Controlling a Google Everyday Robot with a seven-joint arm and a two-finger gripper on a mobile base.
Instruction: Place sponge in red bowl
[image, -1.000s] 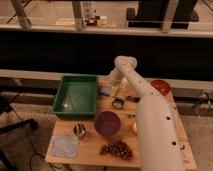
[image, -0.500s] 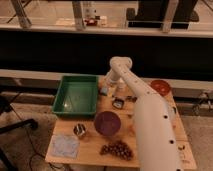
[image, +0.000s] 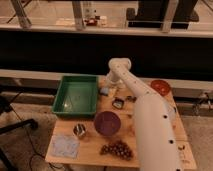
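Note:
The sponge (image: 104, 91) is a small blue-grey pad lying on the wooden table (image: 91, 150), just right of the green tray. My gripper (image: 106, 85) is at the end of the white arm, right above the sponge's far edge and close to it. The red bowl (image: 160, 86) is small and orange-red. It stands at the table's far right, well to the right of the gripper, with the arm's forearm between them.
A green tray (image: 77, 78) fills the table's far left. A larger purple bowl (image: 107, 122) stands in the middle, with grapes (image: 117, 149) in front of it. A metal cup (image: 79, 131) and a pale blue cloth (image: 64, 145) are at the front left. A small dark object (image: 118, 103) lies by the arm.
The arm's far end has barely moved, and the gripper is still just above the sponge. Nothing on the table has moved.

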